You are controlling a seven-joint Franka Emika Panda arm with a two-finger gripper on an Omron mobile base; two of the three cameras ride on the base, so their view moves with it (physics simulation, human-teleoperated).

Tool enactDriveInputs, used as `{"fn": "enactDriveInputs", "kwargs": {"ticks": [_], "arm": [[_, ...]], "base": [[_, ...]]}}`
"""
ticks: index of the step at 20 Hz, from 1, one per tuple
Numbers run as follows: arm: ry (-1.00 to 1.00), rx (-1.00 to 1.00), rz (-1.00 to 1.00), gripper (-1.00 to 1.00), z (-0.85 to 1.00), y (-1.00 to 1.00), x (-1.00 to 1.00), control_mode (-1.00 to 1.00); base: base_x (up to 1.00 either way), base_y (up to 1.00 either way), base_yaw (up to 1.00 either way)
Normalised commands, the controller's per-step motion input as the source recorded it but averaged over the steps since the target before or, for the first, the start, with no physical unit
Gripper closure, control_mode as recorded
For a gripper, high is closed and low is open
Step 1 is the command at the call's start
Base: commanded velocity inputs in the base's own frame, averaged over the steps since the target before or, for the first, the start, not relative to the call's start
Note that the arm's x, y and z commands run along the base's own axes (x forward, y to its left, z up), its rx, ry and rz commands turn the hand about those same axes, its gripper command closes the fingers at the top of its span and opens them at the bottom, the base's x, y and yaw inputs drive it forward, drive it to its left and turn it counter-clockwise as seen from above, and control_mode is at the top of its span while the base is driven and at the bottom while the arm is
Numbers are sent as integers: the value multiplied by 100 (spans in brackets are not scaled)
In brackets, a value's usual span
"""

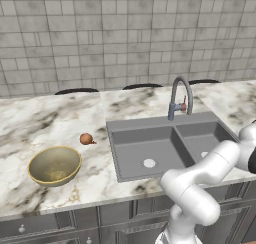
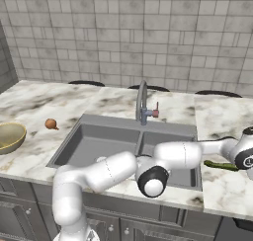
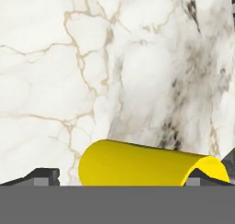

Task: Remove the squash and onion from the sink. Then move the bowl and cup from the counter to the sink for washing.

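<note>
On the marble counter, the yellow cup (image 3: 147, 165) sits low in the hand view between my gripper's (image 3: 124, 177) dark fingertips (image 3: 43, 175). The jaws stand open, with a gap on the cup's left side. The grey sink (image 1: 120, 148) (image 2: 74, 146) holds neither vegetable. To its left on the counter rest the onion (image 1: 86, 139) (image 2: 50, 124) and the olive-gold bowl (image 1: 55, 164) (image 2: 10, 136). The dark green squash (image 2: 221, 165) lies on the counter right of the sink, beside my wrist.
A gooseneck faucet (image 1: 180, 95) (image 2: 142, 104) rises behind the sink's divider. My arm stretches across the front of the right basin toward the right counter. A tiled wall backs the counter.
</note>
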Motion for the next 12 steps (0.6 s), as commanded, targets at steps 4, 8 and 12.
{"fn": "enactDriveInputs", "kwargs": {"ticks": [4, 8, 12], "arm": [[7, 2, 0, -100, 2, -27, 12, -100], [12, 8, 0, -100, 7, -26, 10, -100], [17, 9, 0, 100, 15, -21, 4, -100]], "base": [[0, 0, 0], [0, 0, 0], [0, 0, 0]]}}
